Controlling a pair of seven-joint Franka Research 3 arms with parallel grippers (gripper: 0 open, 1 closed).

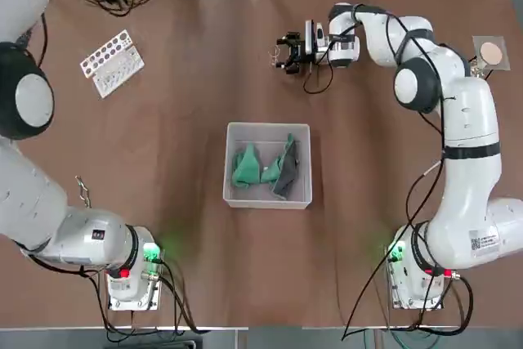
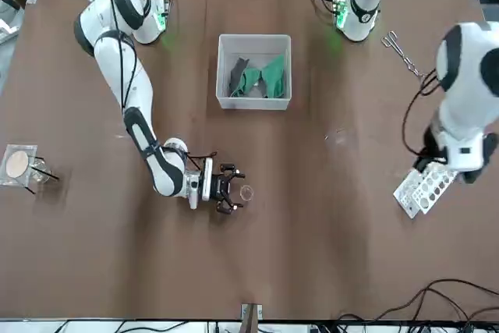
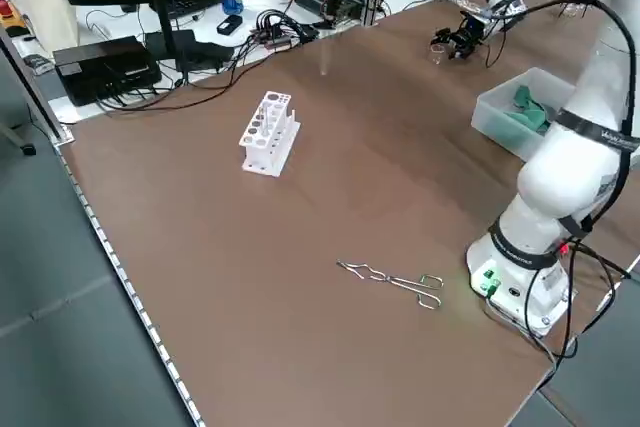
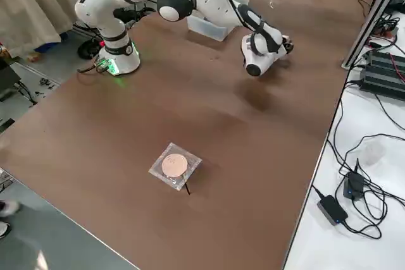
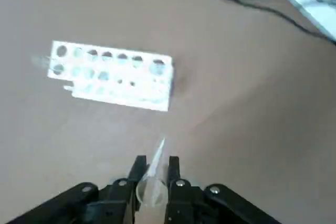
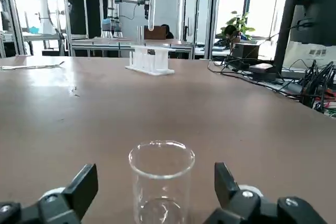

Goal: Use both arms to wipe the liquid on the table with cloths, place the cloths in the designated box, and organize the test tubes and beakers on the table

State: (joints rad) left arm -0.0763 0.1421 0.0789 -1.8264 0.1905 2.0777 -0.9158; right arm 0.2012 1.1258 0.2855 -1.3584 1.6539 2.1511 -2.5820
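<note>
Seen from overhead: at frame center, the designated box (image 1: 268, 165), holding the teal-green and dark grey cloths (image 1: 263, 169). Upper center, the right gripper (image 1: 288, 52), laid level over the brown table (image 1: 188, 226), fingers spread wide on either side of a clear glass beaker (image 6: 161, 181), not touching it. Upper left, a white test tube rack (image 1: 113, 63), with the left arm looming over that corner. In the wrist shot, the left gripper (image 5: 155, 167) hanging above the rack, fingers narrowed on a clear test tube (image 5: 154, 174). Lower left, metal tongs (image 1: 82, 191); far upper right, a small square wire gauze on a tripod.
</note>
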